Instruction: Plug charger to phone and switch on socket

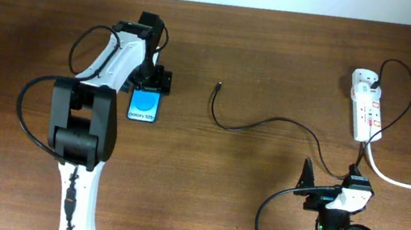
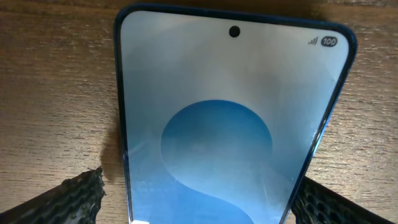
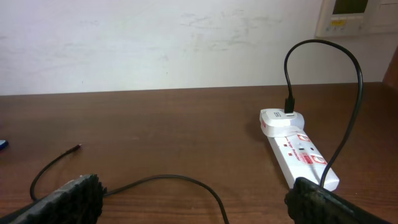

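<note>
So the phone (image 1: 144, 107) is lying flat on the wooden table (image 1: 39, 25) over on the left, long axis running straight away from the robot, with the little Galaxy text at the near edge, so I'm guessing that's where the port is facing. The left gripper (image 1: 150, 84) is hanging right over the phone's far part with its jaws spread wide. In the wrist view the ribbed black fingers (image 2: 68, 199) are straddling the glossy blue screen, and it isn't looking like they're pinching anything. The bit everything's hinging on is the charger (image 1: 278, 120). Its plug tip (image 1: 219, 86) is resting just right of the phone and pointing away from the robot, apart from the phone and about level with the phone's far end. The thin black cable is snaking off rightward toward the right arm. The right gripper (image 1: 331, 179) is also gaping open and empty, sitting low on the right, well away from the tip but near the white plastic socket (image 1: 366, 106), which is lying lengthwise too, its thick white cord (image 1: 407, 184) trailing off right. The left arm is nearer the tip, but I'm thinking the free right one is going to have to reach up and leftward for it.
</note>
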Action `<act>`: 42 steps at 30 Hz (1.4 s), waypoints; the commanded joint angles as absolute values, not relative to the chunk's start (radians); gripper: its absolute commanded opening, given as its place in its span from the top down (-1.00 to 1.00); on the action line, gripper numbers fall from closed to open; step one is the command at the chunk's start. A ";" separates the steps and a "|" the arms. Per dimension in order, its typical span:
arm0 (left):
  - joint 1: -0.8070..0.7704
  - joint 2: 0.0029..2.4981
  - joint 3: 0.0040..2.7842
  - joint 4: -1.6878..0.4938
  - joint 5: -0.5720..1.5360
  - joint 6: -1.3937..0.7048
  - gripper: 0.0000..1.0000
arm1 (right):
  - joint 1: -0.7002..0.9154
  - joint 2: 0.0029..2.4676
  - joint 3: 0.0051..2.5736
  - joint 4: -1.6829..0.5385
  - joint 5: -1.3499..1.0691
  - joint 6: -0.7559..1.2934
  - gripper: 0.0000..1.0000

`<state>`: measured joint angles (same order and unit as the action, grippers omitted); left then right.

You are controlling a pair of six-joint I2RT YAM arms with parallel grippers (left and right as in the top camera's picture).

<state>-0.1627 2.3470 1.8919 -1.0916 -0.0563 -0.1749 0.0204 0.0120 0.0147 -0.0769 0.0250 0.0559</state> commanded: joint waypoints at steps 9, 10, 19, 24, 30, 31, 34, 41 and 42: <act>-0.164 2.358 1.848 -1.075 -0.041 -0.242 -0.75 | 0.028 0.004 0.006 -0.079 0.019 0.060 -0.97; -0.164 2.358 1.848 -1.075 -0.041 -0.242 -0.72 | 0.028 0.004 0.006 -0.079 0.019 0.060 -0.97; -0.163 2.356 1.849 -1.098 -0.041 -0.243 -0.42 | 0.028 0.004 0.006 -0.079 0.019 0.060 -0.97; -0.163 2.354 1.970 -1.184 -0.041 -0.243 -0.40 | 0.028 0.004 0.006 -0.079 0.019 0.060 -0.97; -0.163 2.354 2.201 -1.320 0.029 -0.289 -0.40 | 0.028 0.004 0.006 -0.079 0.019 0.060 -0.97; -0.163 2.354 2.229 -1.335 0.050 -0.293 -0.40 | 0.028 0.004 0.006 -0.079 0.019 0.060 -0.97; -0.163 2.354 2.296 -1.373 0.138 -0.303 -0.30 | 0.028 0.004 0.006 -0.079 0.019 0.060 -0.97; -0.163 2.354 2.302 -1.370 0.424 -0.430 0.86 | 0.026 0.004 0.006 -0.063 0.053 0.060 -0.97; -0.163 2.354 2.302 -1.370 0.448 -0.450 0.93 | 0.026 0.004 0.006 -0.063 0.046 0.063 -0.97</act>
